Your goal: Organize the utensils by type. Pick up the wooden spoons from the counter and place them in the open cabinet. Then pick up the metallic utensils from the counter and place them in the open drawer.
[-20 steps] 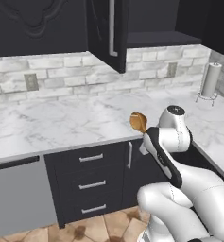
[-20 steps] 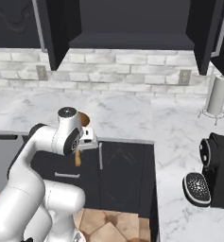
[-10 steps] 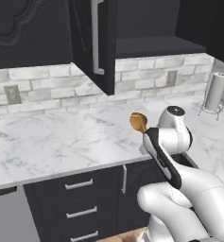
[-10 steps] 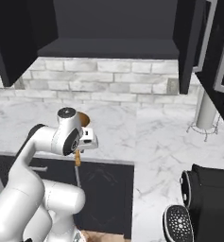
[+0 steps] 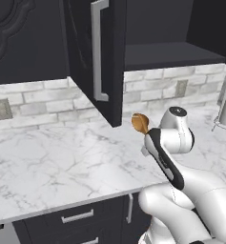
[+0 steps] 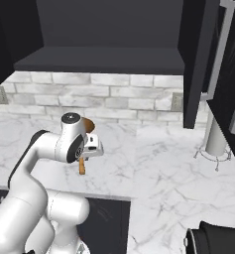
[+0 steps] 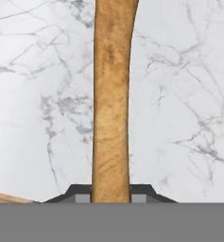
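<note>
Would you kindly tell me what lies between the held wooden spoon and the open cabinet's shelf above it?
Nothing but open air and brick backsplash: in the right base view the wooden spoon, held in the jaws, sits well below the open cabinet.

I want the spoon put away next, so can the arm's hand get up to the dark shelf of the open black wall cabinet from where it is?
Probably yes. The hand holds the orange-brown wooden spoon above the white marble counter, the cabinet door is swung aside, and the dark shelf above looks unobstructed.
</note>
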Robot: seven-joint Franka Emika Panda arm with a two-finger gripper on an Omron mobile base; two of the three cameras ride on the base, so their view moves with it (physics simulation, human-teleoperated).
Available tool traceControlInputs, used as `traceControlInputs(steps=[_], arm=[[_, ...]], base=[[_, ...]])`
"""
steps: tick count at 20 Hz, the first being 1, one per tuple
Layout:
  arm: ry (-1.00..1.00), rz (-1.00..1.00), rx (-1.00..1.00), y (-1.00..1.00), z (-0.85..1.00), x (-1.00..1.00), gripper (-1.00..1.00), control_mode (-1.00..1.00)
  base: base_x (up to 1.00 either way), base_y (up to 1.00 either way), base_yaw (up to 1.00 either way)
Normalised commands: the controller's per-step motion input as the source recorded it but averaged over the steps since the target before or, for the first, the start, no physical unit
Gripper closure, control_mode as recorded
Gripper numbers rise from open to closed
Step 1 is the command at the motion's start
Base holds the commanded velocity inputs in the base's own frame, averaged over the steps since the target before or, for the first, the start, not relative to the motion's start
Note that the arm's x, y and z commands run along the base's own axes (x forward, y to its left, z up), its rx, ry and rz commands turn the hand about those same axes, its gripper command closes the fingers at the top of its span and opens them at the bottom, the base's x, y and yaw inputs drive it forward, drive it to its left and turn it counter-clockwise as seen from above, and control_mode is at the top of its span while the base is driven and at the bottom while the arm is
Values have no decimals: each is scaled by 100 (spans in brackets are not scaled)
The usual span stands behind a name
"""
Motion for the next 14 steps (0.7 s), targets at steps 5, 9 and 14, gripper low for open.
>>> traceControlInputs(steps=[5, 9, 14], arm=[[0, 0, 0, 0, 0, 0, 100, 100], [0, 0, 0, 0, 0, 0, 100, 100], [0, 0, 0, 0, 0, 0, 100, 100]], base=[[17, -10, 0], [0, 0, 0], [0, 0, 0]])
